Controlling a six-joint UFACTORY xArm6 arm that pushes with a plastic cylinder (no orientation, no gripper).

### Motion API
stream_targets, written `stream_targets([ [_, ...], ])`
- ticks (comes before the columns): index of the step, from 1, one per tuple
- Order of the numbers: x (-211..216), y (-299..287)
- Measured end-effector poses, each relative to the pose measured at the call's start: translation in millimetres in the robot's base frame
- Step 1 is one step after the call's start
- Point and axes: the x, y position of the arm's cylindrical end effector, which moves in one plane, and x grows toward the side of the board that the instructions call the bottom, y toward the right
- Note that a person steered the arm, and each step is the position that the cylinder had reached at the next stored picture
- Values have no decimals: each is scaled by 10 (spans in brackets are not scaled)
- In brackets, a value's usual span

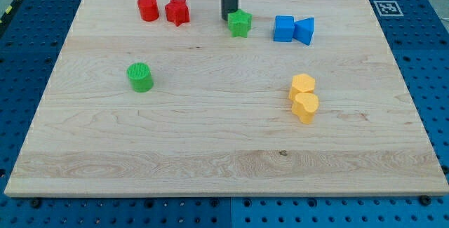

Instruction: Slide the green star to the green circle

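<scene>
Green star (pixel 240 23) is sitting at upper centre, my tip (pixel 228 19) touching its upper-left edge and gripping nothing. Pushing from here risks driving it away from the green circle (pixel 140 76).

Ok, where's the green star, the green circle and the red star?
green star (pixel 240 23), camera view, middle of its top.
green circle (pixel 140 76), camera view, its ridged top.
red star (pixel 177 10), camera view, its centre.

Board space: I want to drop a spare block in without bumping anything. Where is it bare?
Bare: the whole strip along the view's bottom, below the green circle and yellow blocks, and the middle between them. Crowded: the view's top, with red circle, red star, my tip touching the green star, blue blocks.
</scene>
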Motion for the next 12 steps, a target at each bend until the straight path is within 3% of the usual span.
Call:
stream_targets([
  [2, 93, 352],
  [6, 1000, 417],
  [8, 1176, 83],
  [11, 1317, -993],
  [12, 1344, -854],
])
